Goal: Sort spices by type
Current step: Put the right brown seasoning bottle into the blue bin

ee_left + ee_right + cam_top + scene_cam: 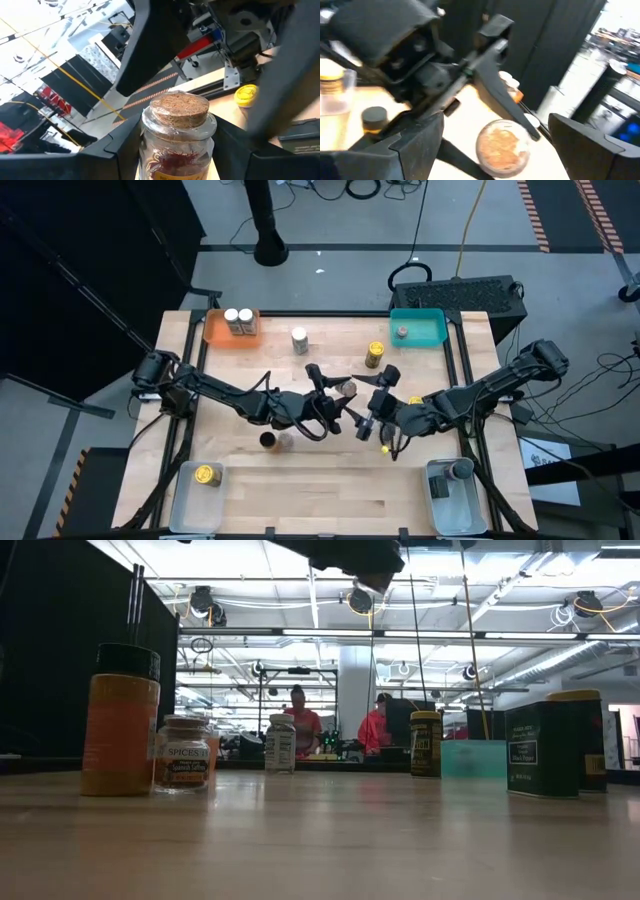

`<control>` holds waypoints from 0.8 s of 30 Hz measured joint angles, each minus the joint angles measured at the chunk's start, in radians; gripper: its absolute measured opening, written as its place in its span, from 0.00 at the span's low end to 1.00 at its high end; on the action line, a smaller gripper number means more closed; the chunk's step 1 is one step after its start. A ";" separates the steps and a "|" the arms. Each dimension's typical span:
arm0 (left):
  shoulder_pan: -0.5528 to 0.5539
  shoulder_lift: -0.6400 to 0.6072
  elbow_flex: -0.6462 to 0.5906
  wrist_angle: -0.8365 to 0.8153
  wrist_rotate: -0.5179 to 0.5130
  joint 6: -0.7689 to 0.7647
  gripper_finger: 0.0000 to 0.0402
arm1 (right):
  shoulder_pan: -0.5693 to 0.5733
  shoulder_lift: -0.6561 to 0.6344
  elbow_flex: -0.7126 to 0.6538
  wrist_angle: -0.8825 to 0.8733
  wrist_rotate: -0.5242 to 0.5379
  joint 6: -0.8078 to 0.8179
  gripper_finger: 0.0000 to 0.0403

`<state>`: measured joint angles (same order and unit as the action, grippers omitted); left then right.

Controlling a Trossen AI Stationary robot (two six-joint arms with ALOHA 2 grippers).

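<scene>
Spices are partly sorted: several sit in corner trays, others stand loose mid-bench. Left pincer (341, 392) holds a cork-topped jar (178, 131) aloft; right pincer (375, 412) gapes wide beside it.

The right gripper's (492, 150) fingers (415, 137) stand spread. A cork-topped jar (503, 146), held by the left gripper (485, 75), sits between them.

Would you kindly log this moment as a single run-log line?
left gripper: shut on cork-topped jar, lifted mid-table | right gripper: open, facing the jar | orange tray: two white-topped jars
</scene>
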<state>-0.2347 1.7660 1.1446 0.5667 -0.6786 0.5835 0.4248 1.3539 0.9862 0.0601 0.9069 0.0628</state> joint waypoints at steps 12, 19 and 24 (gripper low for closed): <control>-0.028 0.000 0.000 0.013 0.013 0.012 0.50 | -0.008 0.002 0.024 -0.119 -0.010 0.112 0.84; -0.025 0.000 0.000 0.026 0.020 0.038 0.50 | -0.028 0.001 0.025 -0.139 -0.052 0.151 0.77; -0.026 0.000 0.000 0.029 0.024 0.078 0.50 | -0.045 0.001 0.025 -0.143 -0.113 0.161 0.64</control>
<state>-0.2604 1.7660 1.1442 0.5953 -0.6544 0.6619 0.3793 1.3544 1.0111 -0.0828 0.7942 0.2242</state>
